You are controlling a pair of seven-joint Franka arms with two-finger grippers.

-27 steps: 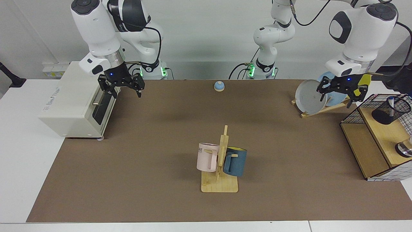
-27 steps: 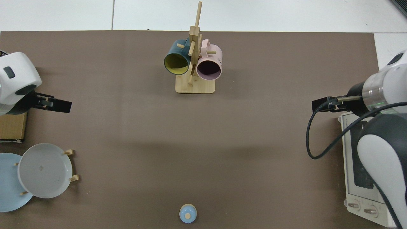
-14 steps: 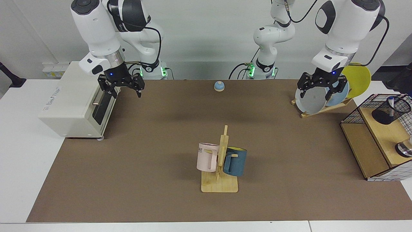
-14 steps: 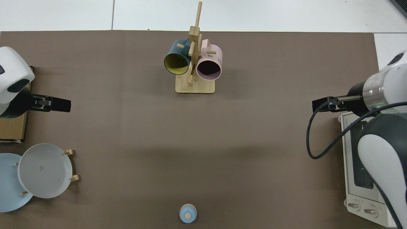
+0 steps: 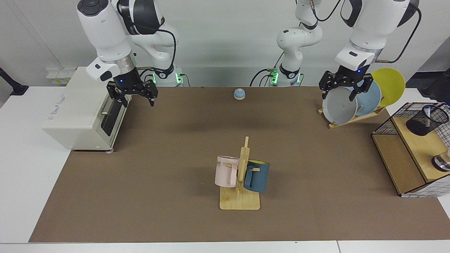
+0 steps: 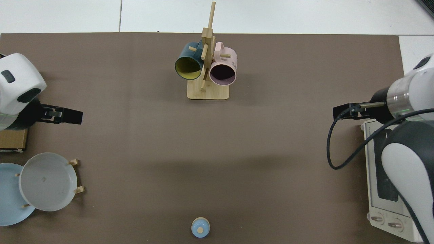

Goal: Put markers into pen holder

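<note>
Surface [image 5: 158, 168] covered by brown mat; white oven [image 5: 82, 110] at its left edge in the facing view. Wire-grid wooden shelf [image 5: 404, 165] at the right edge. On the shelf's top board stands the pen holder [image 5: 422, 125], black mesh, upright. The marker [image 5: 427, 114] stands inside it, blue cap poking above the rim.

Plate rack at far right: grey plate [image 5: 339, 106] in front, blue plate [image 5: 371, 98] and yellow plate [image 5: 390, 86] behind. Mug tree [image 5: 242, 175] near centre, pink mug [image 5: 226, 171] and blue mug [image 5: 257, 175] hung on it. Small blue bell [image 5: 239, 93] at far centre.

Left hand [image 5: 346, 90] hangs high in front of the plate rack, fingers spread, grasping nothing. Right hand [image 5: 135, 95] waits beside the oven's front, fingers spread, empty.
</note>
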